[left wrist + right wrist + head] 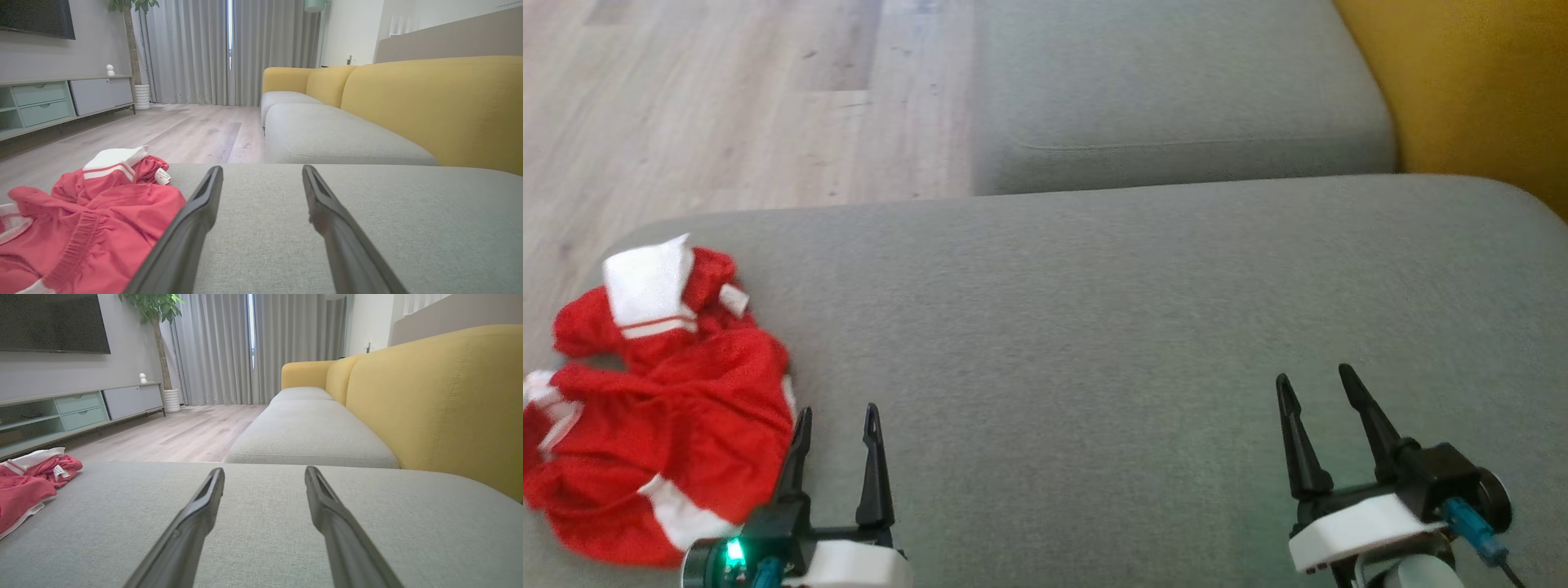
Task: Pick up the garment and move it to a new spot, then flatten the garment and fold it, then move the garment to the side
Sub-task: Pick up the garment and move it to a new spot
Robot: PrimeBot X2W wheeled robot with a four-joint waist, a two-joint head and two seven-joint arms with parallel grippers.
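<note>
You have the garment, red with white trim, lying crumpled at the left end of the near grey cushion. It is bunched into a heap. A white band lies on top at the side nearer the cushion's far edge, with a small white label beside it. The heap reaches the cushion's left edge; whether any of it hangs over you cannot tell.

Your left gripper is low over the cushion's near-left part, its fingers spread wide and holding nothing. Its left finger is just beside the garment's right edge. From the head view it overlaps the red cloth, but you cannot tell whether it touches. Between the two fingers there is bare grey fabric.

Your right gripper is over the cushion's near-right part, well apart from the garment. Its fingers are spread just as wide and it is empty.

A second grey cushion lies just past the near cushion's far edge, toward its right. A yellow backrest runs along the cushion's right side. Pale wooden floor lies beyond the cushion's far-left edge. Farther off on that side, across the floor, stand a low cabinet and a potted plant, with grey curtains behind them.
</note>
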